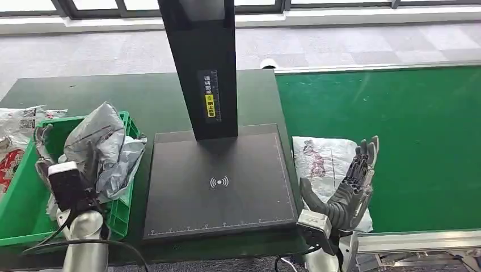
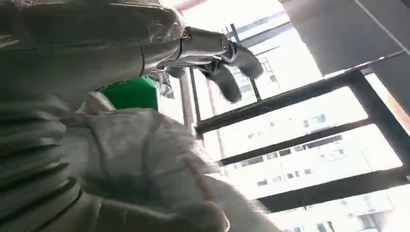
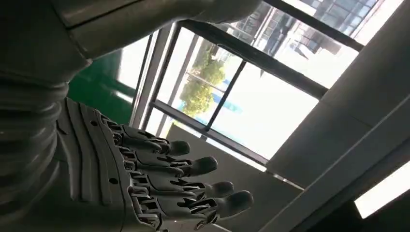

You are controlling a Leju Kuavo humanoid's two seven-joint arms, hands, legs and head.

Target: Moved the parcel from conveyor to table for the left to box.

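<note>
A white printed parcel (image 1: 323, 161) lies on the green conveyor belt (image 1: 397, 124) at its near left edge. My right hand (image 1: 346, 187) stands over the parcel's near end, palm upright and fingers straight and apart, holding nothing; the right wrist view shows the same hand (image 3: 159, 179) with nothing in it. On the left, my left hand (image 1: 42, 156) holds a crumpled grey parcel (image 1: 102, 147) up over the green box (image 1: 17, 209). In the left wrist view the grey parcel (image 2: 72, 34) lies along the fingers (image 2: 227, 72), which stick out past it.
A black scanner pad (image 1: 218, 181) with a tall black post (image 1: 201, 62) sits on the dark table (image 1: 113, 96) between the box and the belt. More white printed parcels (image 1: 17, 122) lie left of the box. The conveyor's metal rim (image 1: 420, 241) runs along the near side.
</note>
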